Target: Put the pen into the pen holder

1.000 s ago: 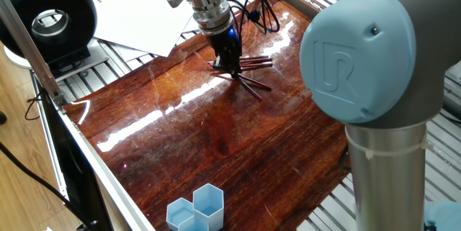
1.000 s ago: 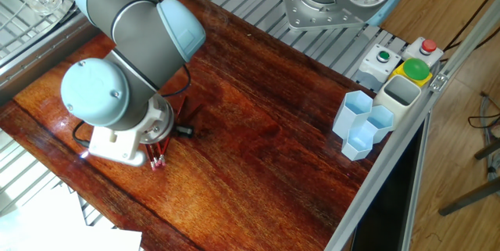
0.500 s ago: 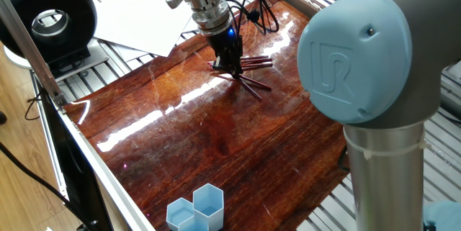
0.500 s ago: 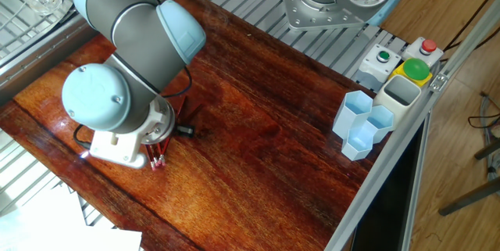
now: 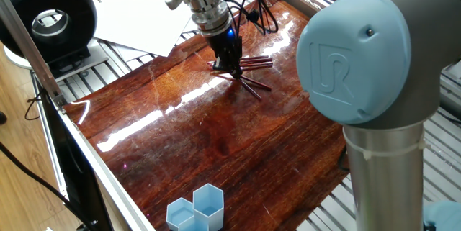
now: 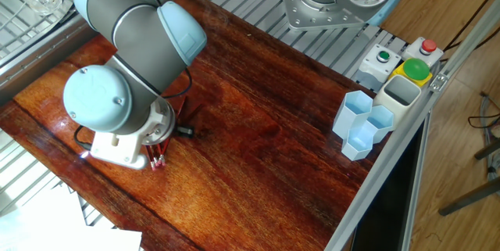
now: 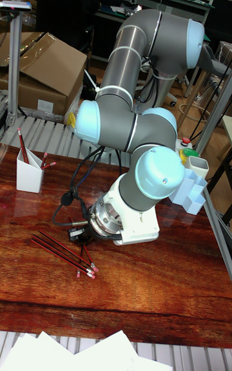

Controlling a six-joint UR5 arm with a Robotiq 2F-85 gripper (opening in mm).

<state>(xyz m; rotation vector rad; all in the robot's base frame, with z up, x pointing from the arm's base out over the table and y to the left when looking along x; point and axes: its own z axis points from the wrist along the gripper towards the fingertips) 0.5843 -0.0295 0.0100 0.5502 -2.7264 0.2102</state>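
Note:
Several dark red pens [image 5: 252,64] with pink ends lie loosely crossed on the glossy wooden table [image 5: 216,137]. My gripper [image 5: 229,67] points down at a slant into the pile, its black fingers touching or just above the pens. The finger gap does not show. The tall fixed view has the gripper [image 7: 80,237] at the right end of the pens [image 7: 61,250]. The white pen holder [image 7: 29,174] stands at the far left of the table, apart from the pile, with a few pens in it. From the other fixed view my wrist hides the gripper, and only pen tips [image 6: 158,159] show.
A cluster of light blue hexagonal cups [image 6: 363,122] stands at the table edge beside a beige rectangular cup [image 6: 401,95] and a button box [image 6: 414,67]. White paper [image 5: 144,19] lies beyond the table's far edge. Black cables [image 5: 259,8] hang near the wrist.
The arm's large joints have shifted very slightly. The gripper stays at the same spot on the pile of pens.

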